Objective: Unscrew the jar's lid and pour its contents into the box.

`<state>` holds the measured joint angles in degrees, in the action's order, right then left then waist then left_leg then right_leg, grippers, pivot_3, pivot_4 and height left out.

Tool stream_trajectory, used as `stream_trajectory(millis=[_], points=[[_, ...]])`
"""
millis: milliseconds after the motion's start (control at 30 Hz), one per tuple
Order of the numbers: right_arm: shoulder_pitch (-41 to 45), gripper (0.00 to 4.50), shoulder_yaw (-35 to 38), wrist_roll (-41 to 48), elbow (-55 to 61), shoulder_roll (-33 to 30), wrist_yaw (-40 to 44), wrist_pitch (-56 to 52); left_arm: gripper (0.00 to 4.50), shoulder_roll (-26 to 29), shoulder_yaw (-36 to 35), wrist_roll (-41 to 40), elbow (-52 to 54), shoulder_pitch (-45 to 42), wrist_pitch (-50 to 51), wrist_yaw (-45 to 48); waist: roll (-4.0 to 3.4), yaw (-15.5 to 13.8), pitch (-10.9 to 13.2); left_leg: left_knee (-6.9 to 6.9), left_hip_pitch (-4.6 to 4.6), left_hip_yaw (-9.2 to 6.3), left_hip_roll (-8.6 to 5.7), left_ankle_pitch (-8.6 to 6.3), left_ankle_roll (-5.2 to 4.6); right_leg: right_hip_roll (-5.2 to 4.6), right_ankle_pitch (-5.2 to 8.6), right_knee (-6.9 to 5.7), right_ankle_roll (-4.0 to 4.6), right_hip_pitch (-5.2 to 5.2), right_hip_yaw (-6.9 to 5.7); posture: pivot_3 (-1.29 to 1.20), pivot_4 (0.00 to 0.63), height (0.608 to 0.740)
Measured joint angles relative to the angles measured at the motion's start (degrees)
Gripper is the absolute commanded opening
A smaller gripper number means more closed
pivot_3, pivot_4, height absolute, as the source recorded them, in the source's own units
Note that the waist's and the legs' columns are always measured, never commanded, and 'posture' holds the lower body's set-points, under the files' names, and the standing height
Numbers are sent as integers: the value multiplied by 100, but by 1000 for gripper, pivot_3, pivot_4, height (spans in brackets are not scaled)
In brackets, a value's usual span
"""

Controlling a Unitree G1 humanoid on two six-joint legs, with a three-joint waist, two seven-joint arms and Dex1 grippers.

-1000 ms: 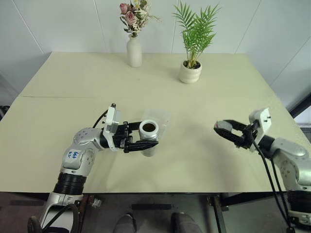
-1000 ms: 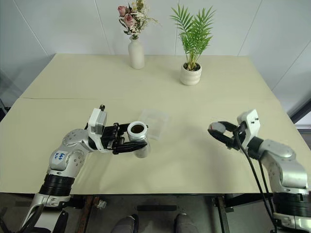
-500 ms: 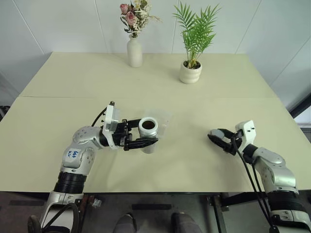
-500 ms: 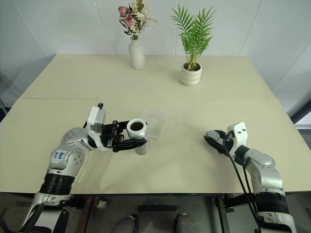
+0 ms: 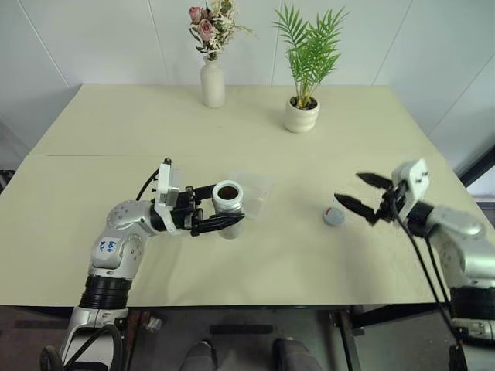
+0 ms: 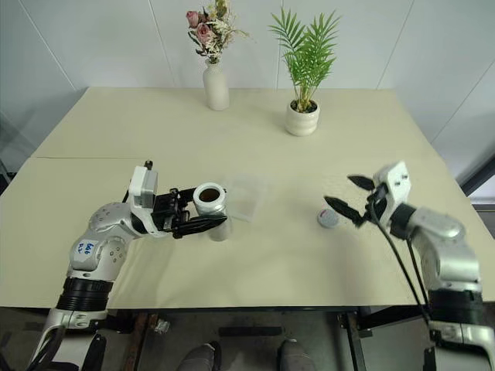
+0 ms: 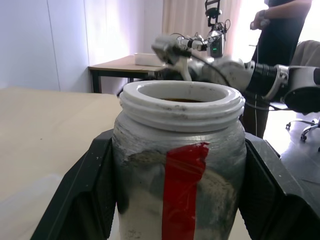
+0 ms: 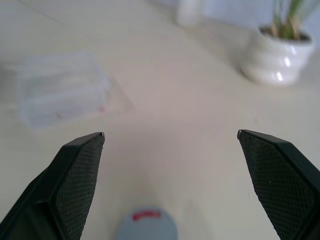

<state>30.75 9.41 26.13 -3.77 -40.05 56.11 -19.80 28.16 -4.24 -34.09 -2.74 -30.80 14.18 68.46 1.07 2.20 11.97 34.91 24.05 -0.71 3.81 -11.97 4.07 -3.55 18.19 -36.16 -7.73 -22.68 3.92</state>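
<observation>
Already unscrewed, the lid (image 5: 333, 216) lies right of the table's (image 5: 93, 131) middle below the spread-open right gripper (image 5: 363, 195); the left gripper (image 5: 223, 219), clamped on the open jar (image 5: 227, 198), has yet to pour the contents (image 5: 228, 191) into the box (image 5: 253, 192).

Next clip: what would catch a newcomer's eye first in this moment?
Most striking is the open jar, red stripe on its side, clamped in the left pincer over the table's middle, just in front of the clear box. To the right, the grey lid lies flat on the table, with the right pincer spread open beside it. At the far edge stand a flower vase and a potted plant.
</observation>
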Motion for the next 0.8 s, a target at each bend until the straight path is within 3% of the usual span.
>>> stream_trajectory(millis=[167, 400, 800], points=[[956, 4489, -818, 73, 55, 411, 435, -356, 2744, 129, -277, -5, -147, -25, -49, -35, 1, -26, 0, 7, 5, 1, -1, 0, 0, -2, -2, 2, -1, 0, 1, 0, 150, 740], [1346, 4489, -1604, -281, -742, 967, 866, -245, 2744, 243, -430, 169, -710, -120, -286, -86, 1, -73, 0, 6, 16, 1, -2, -3, -4, -4, -2, 14, -2, -1, -1, 0, 150, 740], [977, 4489, -1496, -554, -949, 874, 762, -33, 2744, 454, -378, 1117, -1572, -785, -1289, -512, 1, -62, 0, 6, 13, 4, -2, -4, -4, -3, -3, 10, -3, -4, 0, 0, 150, 740]])
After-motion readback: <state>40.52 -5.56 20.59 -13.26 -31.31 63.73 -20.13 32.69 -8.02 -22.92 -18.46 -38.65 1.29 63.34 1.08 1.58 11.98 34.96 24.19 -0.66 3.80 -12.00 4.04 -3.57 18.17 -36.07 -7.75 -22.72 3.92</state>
